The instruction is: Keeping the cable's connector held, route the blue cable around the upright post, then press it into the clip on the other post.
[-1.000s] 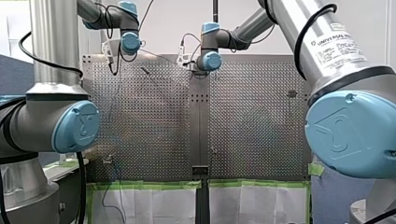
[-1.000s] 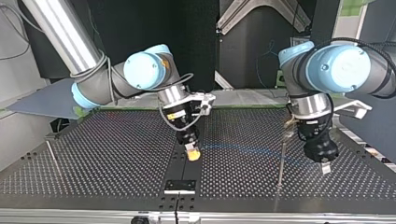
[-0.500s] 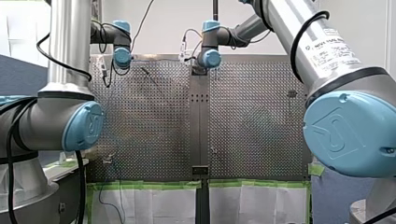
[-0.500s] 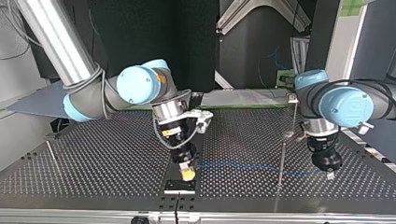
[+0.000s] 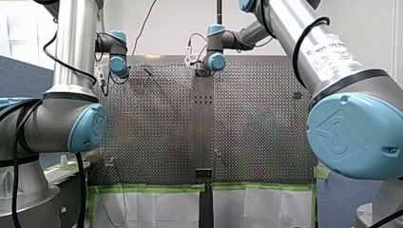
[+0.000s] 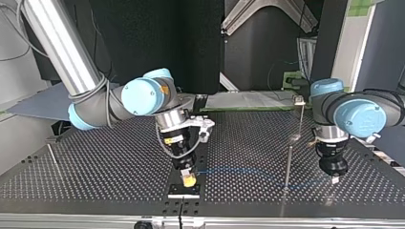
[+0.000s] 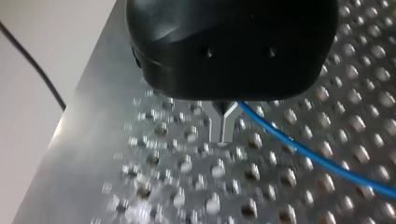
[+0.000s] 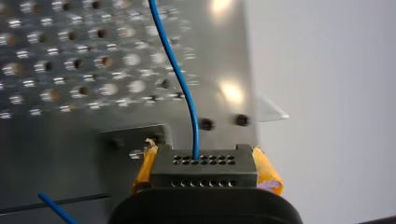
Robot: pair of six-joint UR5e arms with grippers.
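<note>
Near the top view's front edge, at the middle of the table (image 6: 95,167), the right gripper (image 6: 189,180) has its yellow pads clamped on either side of the connector (image 8: 204,166), a dark grey block with two rows of small holes. The cable (image 6: 239,169), thin and bright blue, leaves a hole in the connector's face and runs low over the table toward the view's right. It passes the foot of the thin upright post (image 6: 288,162); on which side cannot be told. It ends at the left gripper (image 6: 335,179), whose metal fingers (image 7: 223,123) are pressed together with the cable coming out at their root. Farther back stands the other post (image 6: 301,119), apart from the cable.
</note>
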